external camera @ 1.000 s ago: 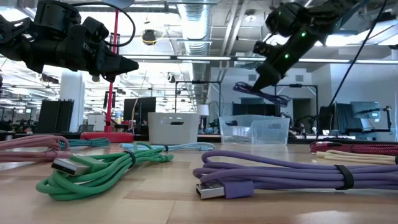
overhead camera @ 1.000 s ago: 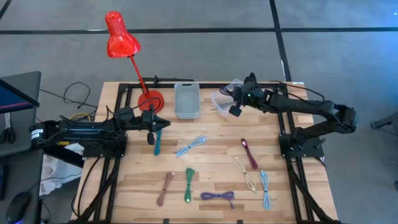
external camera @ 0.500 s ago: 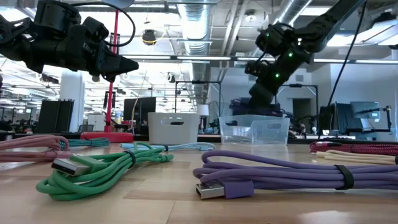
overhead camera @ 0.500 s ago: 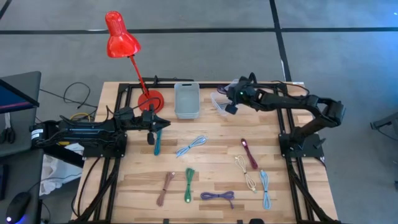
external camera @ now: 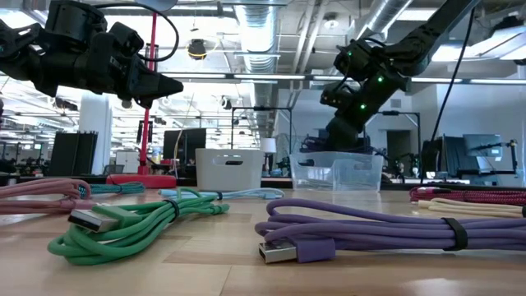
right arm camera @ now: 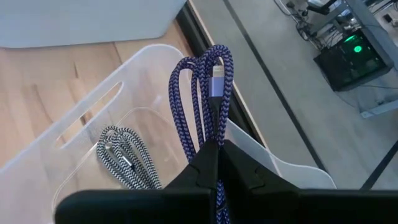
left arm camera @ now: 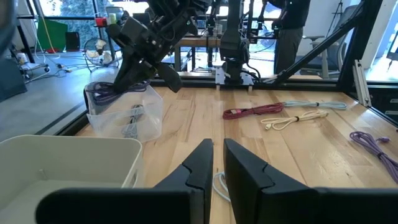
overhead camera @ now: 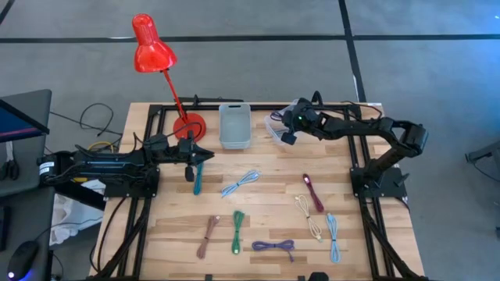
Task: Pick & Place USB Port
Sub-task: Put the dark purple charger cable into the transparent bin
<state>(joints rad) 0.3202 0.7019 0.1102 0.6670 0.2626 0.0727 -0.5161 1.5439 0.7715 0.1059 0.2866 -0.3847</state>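
Note:
My right gripper (overhead camera: 286, 135) hangs over the clear plastic bin (overhead camera: 275, 125) at the table's far side, shut on a coiled purple-blue braided USB cable (right arm camera: 208, 93). A black-and-white braided cable (right arm camera: 124, 155) lies on the bin's floor. The low view shows the right gripper (external camera: 339, 138) just above the clear bin (external camera: 337, 171). In the left wrist view the purple cable (left arm camera: 102, 93) droops at the clear bin's rim (left arm camera: 93, 109). My left gripper (overhead camera: 195, 154) waits shut above the table's left side, near a teal cable (overhead camera: 198, 178). My right gripper pinches the coiled purple-blue cable between its two fingers (right arm camera: 202, 168), across the bundled strands. The loops and a silver plug (right arm camera: 216, 73) stick out past the fingertips. It slants down from the table's right. The bundle hangs at the bin's rim; whether it touches the bin I cannot tell.
A grey bin (overhead camera: 235, 125) stands left of the clear one, and a red desk lamp (overhead camera: 156, 55) stands on its base (overhead camera: 188, 125). Several coiled cables lie on the near half: light blue (overhead camera: 241, 183), maroon (overhead camera: 312, 191), cream (overhead camera: 308, 215), purple (overhead camera: 273, 247), green (overhead camera: 237, 232), pink (overhead camera: 208, 234).
My right gripper has come down and moved toward the table's left, settling over the clear bin. The purple-blue cable, which hung well above the bin, has been lowered to the bin's rim. The gripper has kept its hold.

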